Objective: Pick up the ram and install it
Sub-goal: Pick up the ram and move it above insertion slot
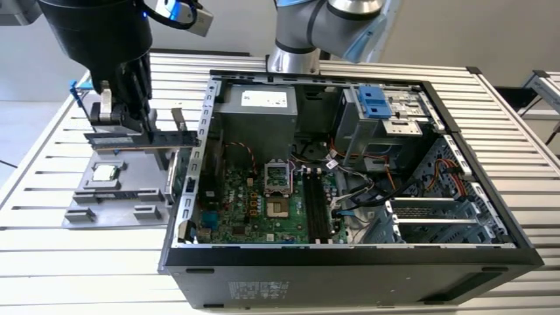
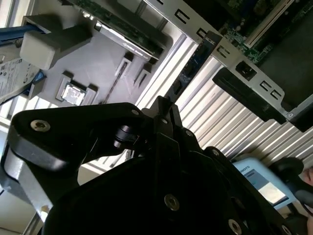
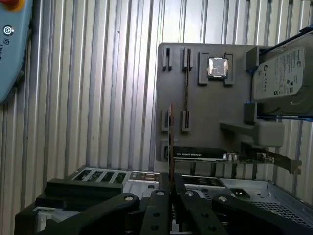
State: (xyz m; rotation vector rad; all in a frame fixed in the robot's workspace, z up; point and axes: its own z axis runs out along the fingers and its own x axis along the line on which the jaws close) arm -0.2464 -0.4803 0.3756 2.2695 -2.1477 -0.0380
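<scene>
In the exterior view the ram (image 1: 168, 139), a long narrow stick, hangs level above the grey parts tray (image 1: 88, 207), left of the open computer case (image 1: 350, 262). My gripper (image 1: 125, 130) is shut on it from above, holding it near its middle. In the first wrist view the ram (image 3: 170, 134) stands edge-on between my fingers (image 3: 161, 196), over the tray's bare ram groove (image 3: 186, 93). The motherboard's ram slots (image 1: 317, 203) lie inside the case, apart from the stick.
The tray (image 3: 195, 127) also carries a processor chip (image 3: 217, 67), a silver hard drive (image 3: 281, 81) and a green expansion card (image 3: 210, 154). The case's metal side wall (image 1: 194, 164) stands between the tray and the motherboard. A light-blue pendant (image 3: 10, 54) is held up by a person beside the slatted table.
</scene>
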